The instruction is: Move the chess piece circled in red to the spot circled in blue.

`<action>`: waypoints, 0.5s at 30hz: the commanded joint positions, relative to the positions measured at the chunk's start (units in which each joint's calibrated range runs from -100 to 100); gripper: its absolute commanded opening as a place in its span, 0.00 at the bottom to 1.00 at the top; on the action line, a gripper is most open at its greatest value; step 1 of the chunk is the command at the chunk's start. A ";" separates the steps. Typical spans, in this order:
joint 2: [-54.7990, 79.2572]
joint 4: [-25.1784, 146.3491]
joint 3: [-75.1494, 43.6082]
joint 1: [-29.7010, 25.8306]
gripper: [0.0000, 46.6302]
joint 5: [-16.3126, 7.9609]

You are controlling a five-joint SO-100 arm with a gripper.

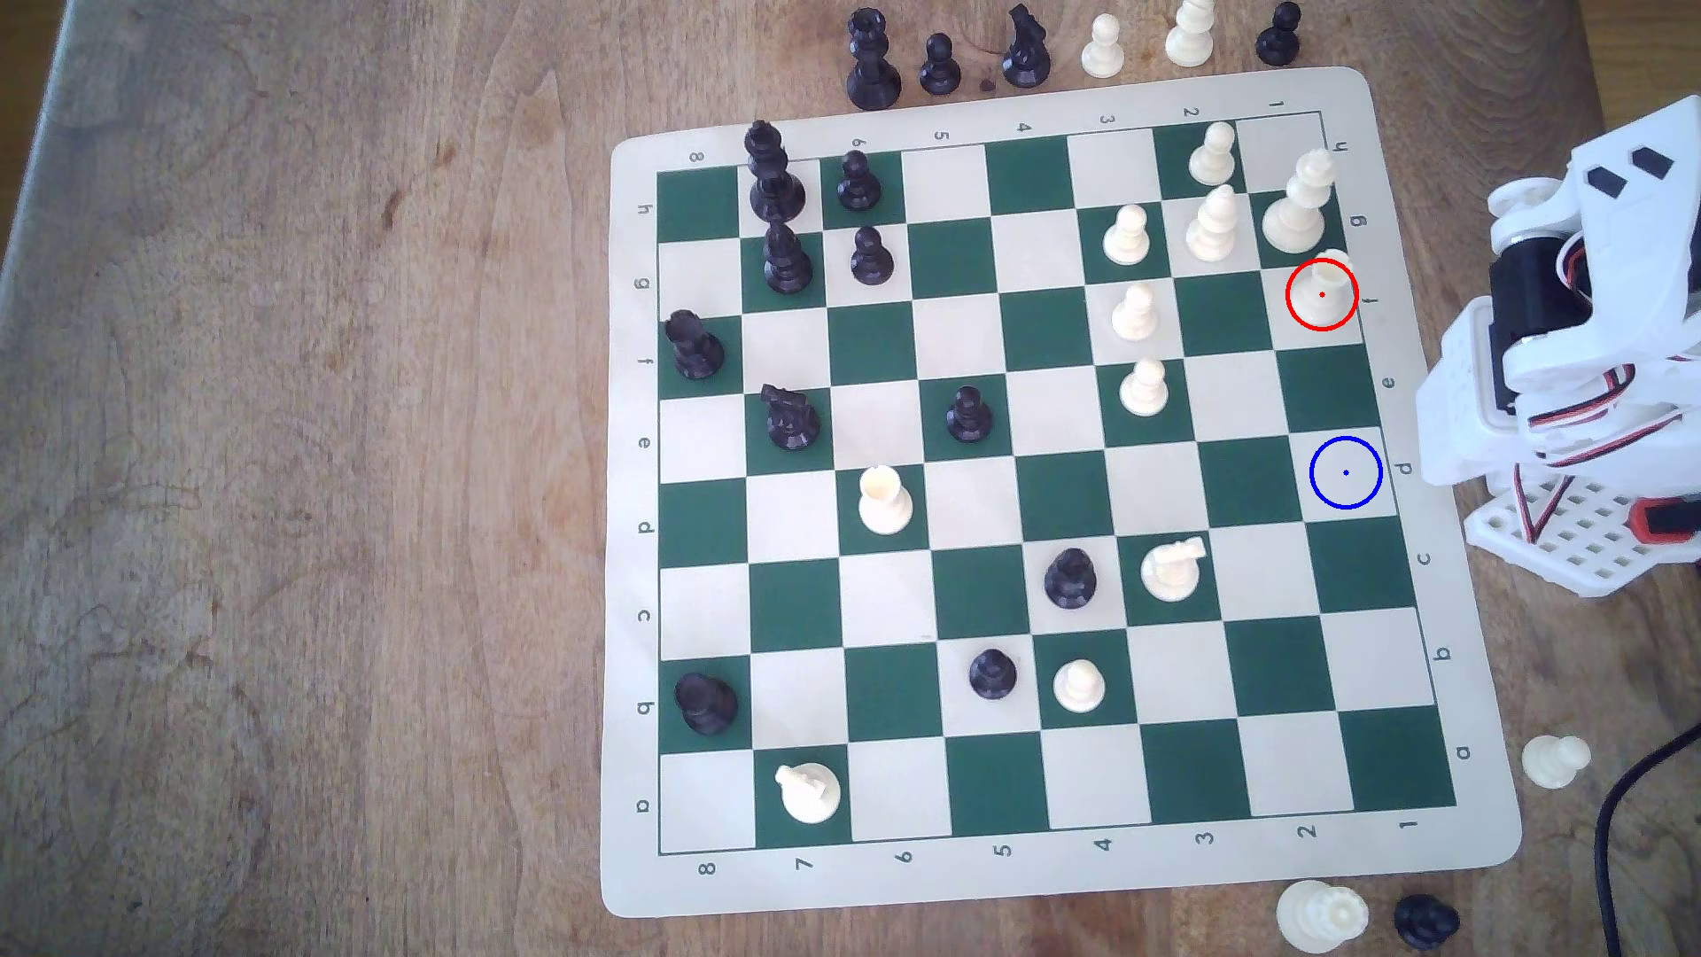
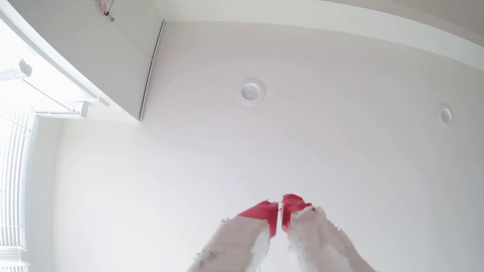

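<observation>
In the exterior view, the arm (image 1: 1565,368) is cut off by the right edge of the frame, so its far parts cannot be seen. The rook (image 1: 1325,281) sits under the red ring, and the ring covers part of its outline; its top is pale against the cream square and hard to read. At the top edge, a white piece (image 1: 1190,32) loses its head to the frame. A black cable (image 1: 1620,828) leaves at the lower right corner. In the wrist view, the tool (image 2: 280,206) is blurred, and its white fingers (image 2: 235,243) run out of the bottom edge. The blinds (image 2: 13,170) at the left are overexposed.
</observation>
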 commanded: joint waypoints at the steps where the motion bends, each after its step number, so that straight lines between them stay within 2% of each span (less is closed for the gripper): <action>1: -0.20 -0.95 1.27 0.57 0.00 0.20; 7: -0.11 2.41 0.63 1.74 0.00 0.20; 11: -0.11 21.00 -3.18 1.90 0.00 0.20; 15: -0.11 38.86 -10.16 4.32 0.00 0.20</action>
